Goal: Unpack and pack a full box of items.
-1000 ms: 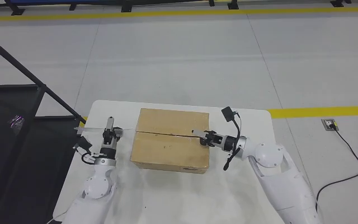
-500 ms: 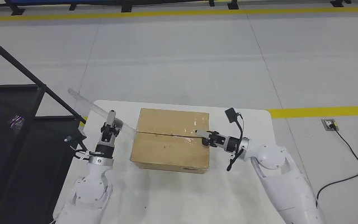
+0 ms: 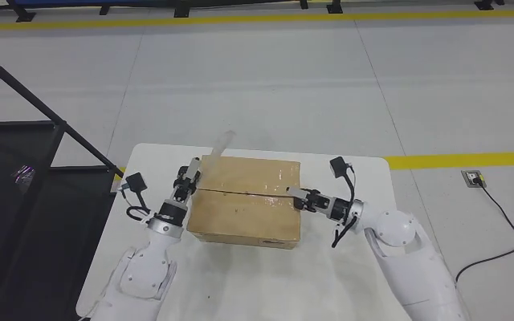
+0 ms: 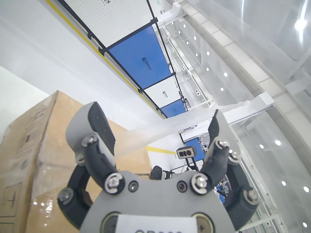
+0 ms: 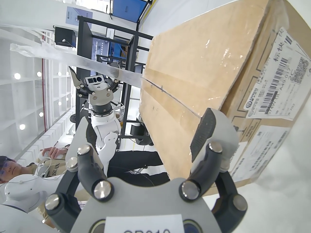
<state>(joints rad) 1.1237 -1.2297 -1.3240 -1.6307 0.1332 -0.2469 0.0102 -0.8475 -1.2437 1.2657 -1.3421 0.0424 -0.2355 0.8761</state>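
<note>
right gripper: the right gripper (image 5: 148,134) is hanging over the right part of the box top, by the seam. its two fingers are spreading wide and gripping nothing.
left gripper: the left gripper (image 4: 155,120) is pointing upward at the box's left end. its fingers are gaping wide too and clamping nothing, though the tape strip is lying against the tip of one finger.
box: the brown cardboard box (image 3: 245,201) is sitting with its flaps closed, between the two grippers. its centre seam is running from one gripper to the other.
label: a white printed shipping label (image 5: 279,78) is sticking to the box's right end face.
tape: a long clear strip of packing tape (image 3: 218,148) is lifting off the left end of the seam. it is slanting up past the left gripper, with its free end hanging in the air.
table: the white round-cornered table (image 3: 265,277) is carrying the box about mid-top.
floor: a yellow floor line (image 3: 450,160) is running beyond the table's far right corner.
</note>
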